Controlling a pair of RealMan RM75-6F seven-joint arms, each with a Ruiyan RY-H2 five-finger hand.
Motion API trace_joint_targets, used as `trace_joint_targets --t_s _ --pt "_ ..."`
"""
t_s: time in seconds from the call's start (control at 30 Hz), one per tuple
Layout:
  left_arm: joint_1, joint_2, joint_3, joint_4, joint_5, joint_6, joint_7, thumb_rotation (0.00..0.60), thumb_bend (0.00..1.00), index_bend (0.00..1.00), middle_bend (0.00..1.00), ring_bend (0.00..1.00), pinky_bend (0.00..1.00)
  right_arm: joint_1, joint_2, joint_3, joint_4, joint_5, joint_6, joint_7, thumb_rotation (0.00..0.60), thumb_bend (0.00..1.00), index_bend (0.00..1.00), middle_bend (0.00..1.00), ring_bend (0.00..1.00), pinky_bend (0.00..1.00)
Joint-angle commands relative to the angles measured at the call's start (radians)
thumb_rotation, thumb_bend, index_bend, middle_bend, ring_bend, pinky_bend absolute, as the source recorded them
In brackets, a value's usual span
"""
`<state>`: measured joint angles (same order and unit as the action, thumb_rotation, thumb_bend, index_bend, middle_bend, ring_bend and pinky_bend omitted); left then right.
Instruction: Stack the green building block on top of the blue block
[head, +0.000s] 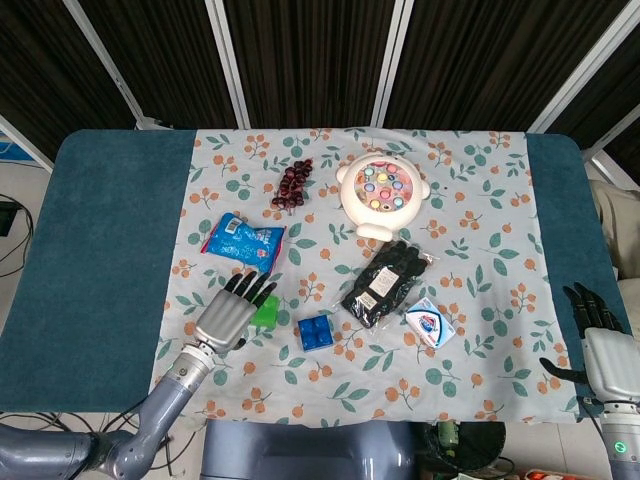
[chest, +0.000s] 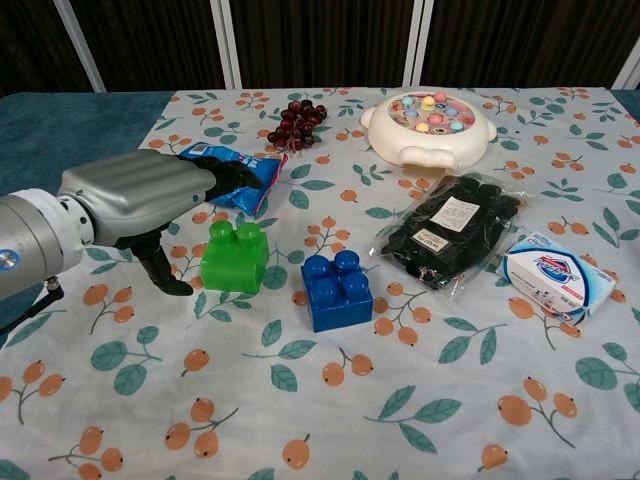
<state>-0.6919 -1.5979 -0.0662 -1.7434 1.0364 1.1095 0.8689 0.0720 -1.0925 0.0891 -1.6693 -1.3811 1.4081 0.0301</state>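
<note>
The green building block (chest: 234, 257) stands on the patterned cloth, left of the blue block (chest: 337, 291), a small gap between them. In the head view the green block (head: 267, 311) is half hidden by my left hand (head: 232, 310), and the blue block (head: 315, 332) lies just right of it. My left hand (chest: 150, 196) hovers over the green block's left side with fingers spread above it and the thumb down beside it, holding nothing. My right hand (head: 598, 340) hovers open above the table's right edge, far from both blocks.
A blue snack packet (chest: 236, 172) lies behind my left hand. A black packet (chest: 452, 231), a soap box (chest: 556, 276), a round white fishing toy (chest: 428, 125) and dark grapes (chest: 296, 123) sit to the right and back. Bare cloth (chest: 330, 420) lies in front.
</note>
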Motion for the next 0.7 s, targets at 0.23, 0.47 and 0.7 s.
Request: trace_joint_targets --t_s 0.23,0.47,0.7 --pt "-0.045 -0.060 -0.017 0.068 -0.087 -0.031 0.045 0.600 0.09 0.11 0.05 0.06 0.20 0.001 0.002 0.003 -0.002 0.008 -0.005 0.010 0.600 0.12 0.00 0.00 0.00 0.19" --pt "-0.067 -0.108 -0.023 0.128 -0.116 -0.036 0.048 0.600 0.11 0.16 0.11 0.11 0.26 0.001 0.002 0.007 -0.004 0.015 -0.007 0.015 0.600 0.12 0.00 0.00 0.00 0.19" --pt "-0.078 -0.155 -0.028 0.195 -0.100 -0.032 0.010 0.600 0.17 0.28 0.23 0.22 0.36 0.001 0.002 0.007 -0.005 0.016 -0.008 0.017 0.600 0.12 0.00 0.00 0.00 0.19"
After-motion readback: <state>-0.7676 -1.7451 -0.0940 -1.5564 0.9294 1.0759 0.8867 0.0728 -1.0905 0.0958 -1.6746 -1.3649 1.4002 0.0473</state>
